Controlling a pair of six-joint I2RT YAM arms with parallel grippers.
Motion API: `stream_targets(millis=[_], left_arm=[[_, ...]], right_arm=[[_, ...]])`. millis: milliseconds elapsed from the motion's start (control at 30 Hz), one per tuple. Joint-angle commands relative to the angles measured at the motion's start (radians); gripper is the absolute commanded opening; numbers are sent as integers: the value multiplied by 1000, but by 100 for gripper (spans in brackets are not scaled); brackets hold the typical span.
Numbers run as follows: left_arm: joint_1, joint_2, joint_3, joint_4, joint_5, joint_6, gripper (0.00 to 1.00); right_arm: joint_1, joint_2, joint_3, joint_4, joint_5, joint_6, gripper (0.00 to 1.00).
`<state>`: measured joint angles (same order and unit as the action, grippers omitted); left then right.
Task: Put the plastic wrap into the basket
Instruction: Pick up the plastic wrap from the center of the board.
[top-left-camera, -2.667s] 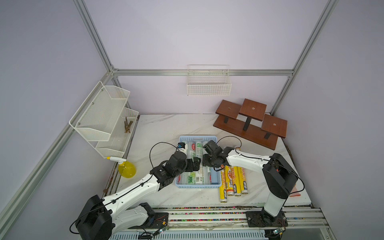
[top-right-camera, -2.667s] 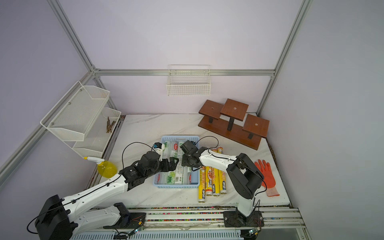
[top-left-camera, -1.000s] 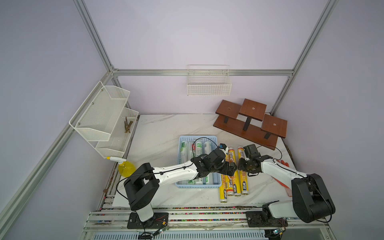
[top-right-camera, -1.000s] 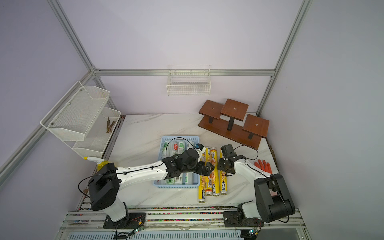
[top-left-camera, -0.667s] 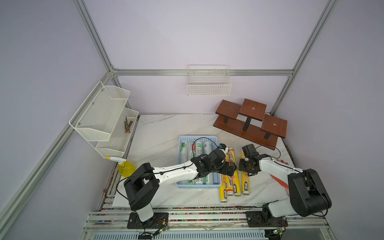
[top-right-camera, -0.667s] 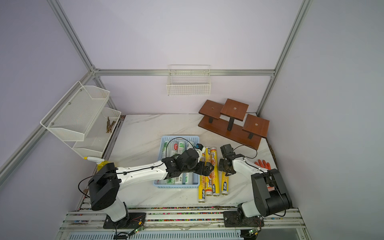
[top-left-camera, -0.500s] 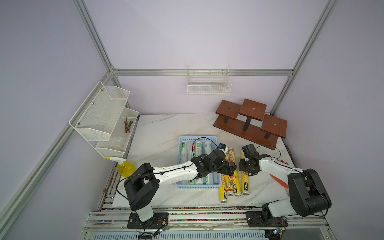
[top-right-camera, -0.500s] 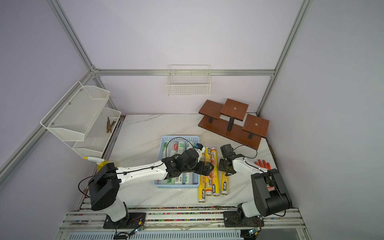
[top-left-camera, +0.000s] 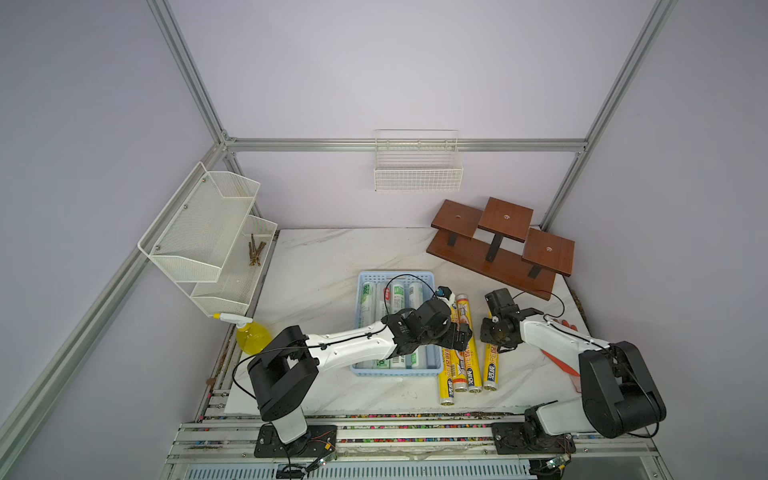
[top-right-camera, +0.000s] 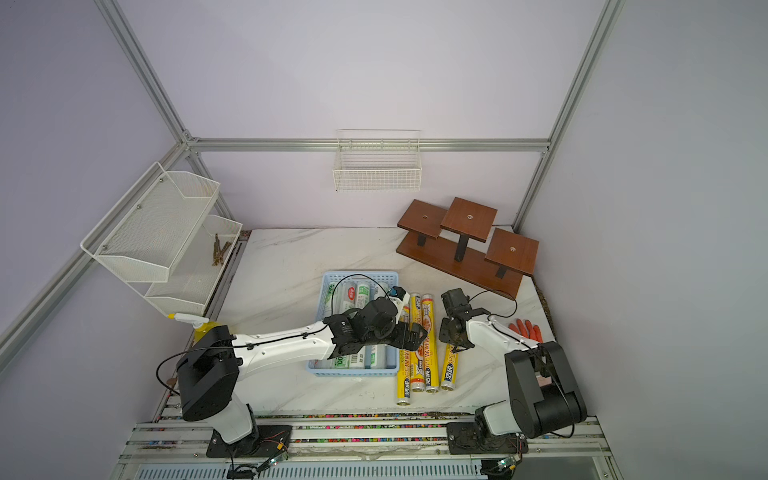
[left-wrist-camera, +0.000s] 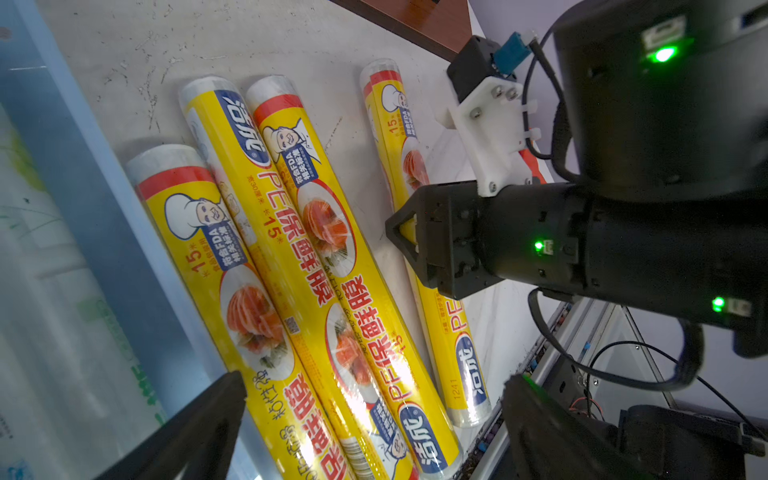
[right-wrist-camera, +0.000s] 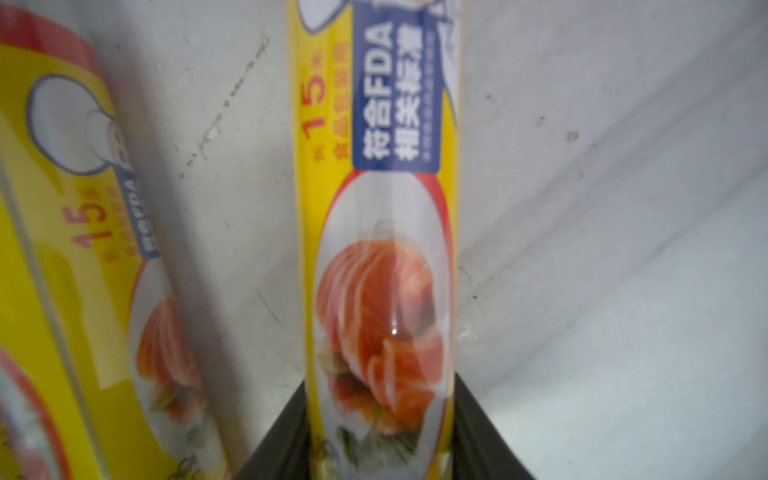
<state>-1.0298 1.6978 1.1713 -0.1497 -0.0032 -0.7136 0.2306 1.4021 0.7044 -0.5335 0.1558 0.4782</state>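
On the white marble desk (top-left-camera: 324, 266), your right pincer (top-left-camera: 494, 340) is clamping the yellow roll (right-wrist-camera: 378, 249) lying farthest from the basket (top-left-camera: 397, 275). Your left pincer (top-left-camera: 460, 337) is hovering open over three yellow rolls (top-left-camera: 457, 372) just beside the basket; white rolls (top-left-camera: 399, 297) are lying inside it.

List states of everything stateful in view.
right gripper: shut on lone yellow roll
left gripper: open, above three yellow rolls
lone yellow roll: gripped, outside basket
three yellow rolls: lying on table beside basket
basket: holds white-green rolls
orange glove: flat on table
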Motion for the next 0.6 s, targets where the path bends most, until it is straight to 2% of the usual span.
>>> stream_targets(millis=[0,100,200,333,567], left_arm=[[-1,-59,-26,23,-52,11,100],[-1,-107,-71,44,-124,-5,100],[0,-158,-121,59,-195,-13,100],[5,-223,-169,51,-286,-22,100],[24,-321,-241,52,-348,-36,100]], right_arm=[[-4,-82,30,-51,44,16,40],[-2,-156,46,-77,31,14,40],[-2,-242,68,-82,-55,-5,40],[13,-324,92,-45,-188,41,39],[167,-289,160,22,-231,127,39]])
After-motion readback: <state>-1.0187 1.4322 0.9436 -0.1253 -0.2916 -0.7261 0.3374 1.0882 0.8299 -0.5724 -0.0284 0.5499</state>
